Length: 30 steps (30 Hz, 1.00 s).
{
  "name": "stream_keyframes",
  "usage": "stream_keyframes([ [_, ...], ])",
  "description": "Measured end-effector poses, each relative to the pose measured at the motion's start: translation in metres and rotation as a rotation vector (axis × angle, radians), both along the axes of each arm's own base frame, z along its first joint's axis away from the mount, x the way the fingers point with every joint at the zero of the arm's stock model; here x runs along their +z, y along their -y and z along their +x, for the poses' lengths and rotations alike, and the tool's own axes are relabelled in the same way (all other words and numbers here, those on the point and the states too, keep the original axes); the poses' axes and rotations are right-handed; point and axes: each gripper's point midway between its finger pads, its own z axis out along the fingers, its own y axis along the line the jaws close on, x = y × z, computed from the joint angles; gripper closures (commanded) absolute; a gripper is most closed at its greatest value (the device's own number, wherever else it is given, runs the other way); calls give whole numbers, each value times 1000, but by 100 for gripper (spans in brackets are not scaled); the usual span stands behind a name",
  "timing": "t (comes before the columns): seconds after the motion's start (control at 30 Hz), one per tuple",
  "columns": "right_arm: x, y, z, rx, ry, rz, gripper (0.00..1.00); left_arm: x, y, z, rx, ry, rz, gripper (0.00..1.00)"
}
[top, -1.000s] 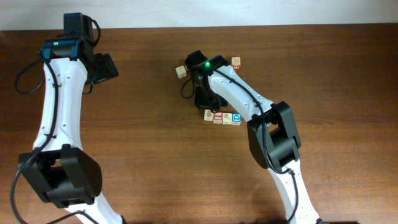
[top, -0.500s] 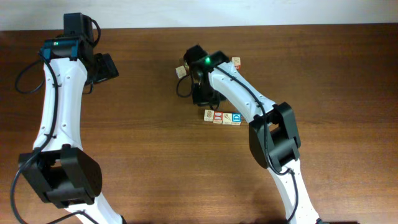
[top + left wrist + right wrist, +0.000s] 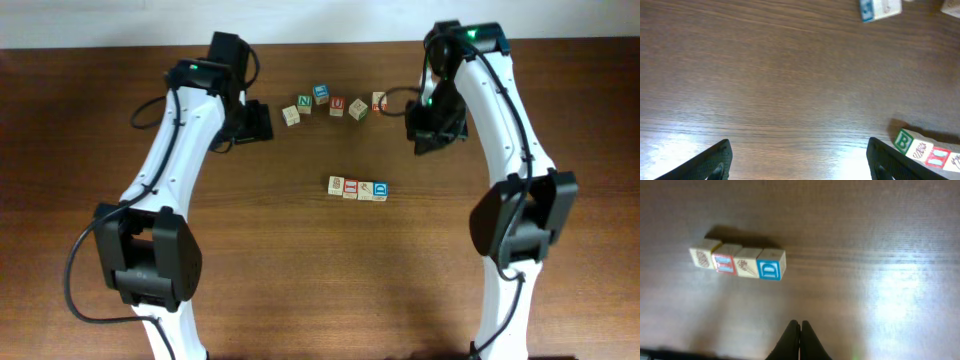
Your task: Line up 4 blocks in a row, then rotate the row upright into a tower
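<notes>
Four blocks [image 3: 357,188] sit in a straight row in the middle of the brown counter [image 3: 200,300]. They touch each other side by side. The blue block [image 3: 380,189] is at the right end. Next to it is a pale block [image 3: 365,189], then the red block [image 3: 350,187]. A second pale block [image 3: 336,185] is at the left end. The right wrist view shows the same row from above. Each block has a little picture or a letter on its top face.

Six more blocks [image 3: 338,103] lie in a loose curve at the far side of the counter, well apart from the row.

The left gripper [image 3: 256,122] hangs over the far left part of the counter, just left of the curve. Its fingers [image 3: 715,160] are spread wide, and only bare wood shows between them. In its own view, a few blocks peek in at the bottom right corner. The first one has a green B [image 3: 902,140] on its side.

The right gripper [image 3: 431,136] hangs over the far right part of the counter, to the right of the curve. Its fingers [image 3: 794,337] are pressed tight together and hold nothing. In its own view the row lies farther off and to the left. Neither gripper touches the row.
</notes>
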Motion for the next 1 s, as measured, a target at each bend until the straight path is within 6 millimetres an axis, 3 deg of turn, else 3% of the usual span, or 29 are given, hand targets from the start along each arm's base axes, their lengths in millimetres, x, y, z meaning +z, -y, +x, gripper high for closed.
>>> stream_keyframes([
  [0.17,-8,-5,-14,-1,172,66,95,0,15,-1,-32,5,-7,16],
  [0.33,-93,-24,-24,-15,211,198,95,1,16,3,-32,21,-11,16],
  [0.43,-108,-26,-18,-59,256,214,96,1,16,3,-33,21,-11,16],
  [0.57,-113,-31,-17,-103,257,215,96,1,16,3,-33,21,-11,16],
  [0.7,-114,-54,-20,-126,255,189,96,1,16,2,-33,20,-11,15],
  [0.87,-111,-66,-10,-155,300,198,96,-2,14,-8,-34,-23,-2,16],
  [1.0,-113,-93,-10,-121,320,218,96,-9,37,-14,-80,-37,-45,16],
])
